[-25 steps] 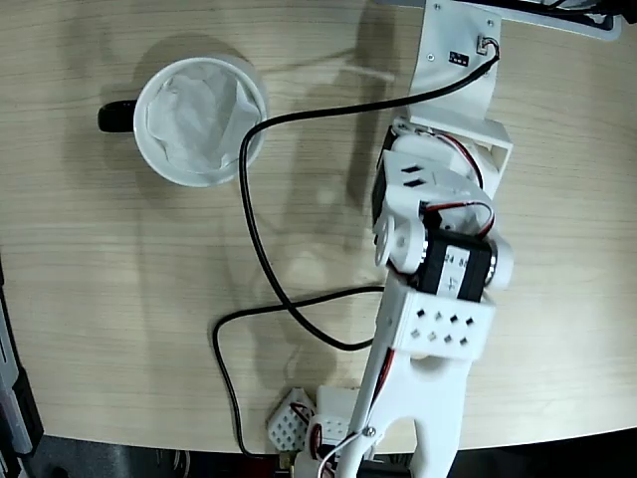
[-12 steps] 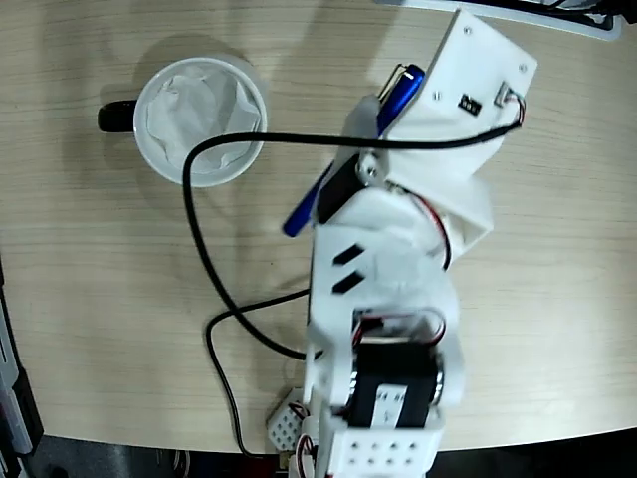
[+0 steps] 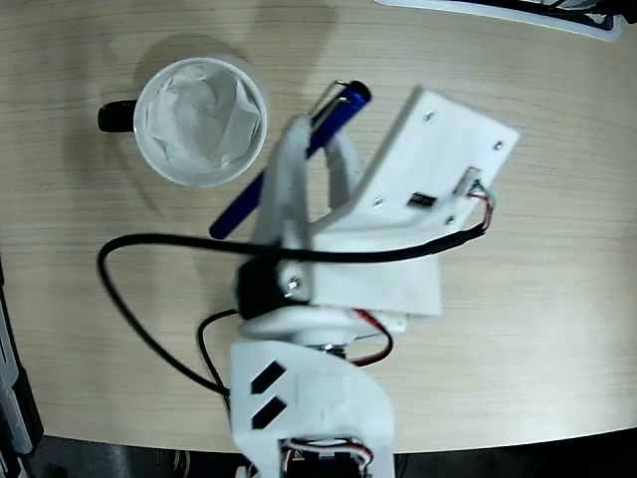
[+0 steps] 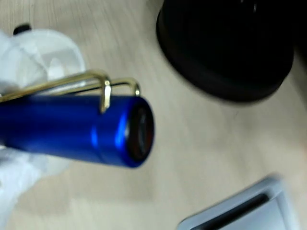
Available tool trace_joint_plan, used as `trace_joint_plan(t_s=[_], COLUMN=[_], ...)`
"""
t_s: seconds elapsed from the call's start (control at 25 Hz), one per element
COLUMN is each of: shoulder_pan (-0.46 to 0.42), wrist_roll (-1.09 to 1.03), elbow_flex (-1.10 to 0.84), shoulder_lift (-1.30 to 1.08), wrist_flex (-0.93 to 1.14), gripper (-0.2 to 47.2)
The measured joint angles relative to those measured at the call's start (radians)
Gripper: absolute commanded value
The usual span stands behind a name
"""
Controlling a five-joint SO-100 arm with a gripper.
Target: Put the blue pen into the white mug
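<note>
Fixed view: gripper [image 3: 304, 159] pinching blue pen [image 3: 239, 207] mid-barrel, held slantwise above table [image 3: 557, 149], lower tip just beside rim of white mug [image 3: 200, 119], clipped cap pointing away. Wrist view: cap end [image 4: 136, 132] close-up, clip uppermost. Advised: carry further over mug, centre lower tip above paper lining, tilt steeper before releasing

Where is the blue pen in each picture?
Fixed view: the blue pen slants across the upper middle, held in the gripper, just right of the white mug.
Wrist view: the pen fills the left side, cap end toward the middle.
Shared landmark: the white mug.
</note>
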Motion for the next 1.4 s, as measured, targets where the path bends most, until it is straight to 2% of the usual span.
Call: trace_joint_plan(t_s=[0.4, 0.6, 1.16, 1.4], shoulder_pan=[-0.055, -0.094, -0.198, -0.196], wrist_roll=[-0.156, -0.195, -0.327, -0.4], elbow_flex=[0.445, 0.617, 0.838, 0.956], shoulder_lift=[0.176, 0.198, 0.127, 0.041], wrist_flex=[-0.565, -0.769, -1.35, -1.536], gripper=[0.2, 0.1, 0.1, 0.1])
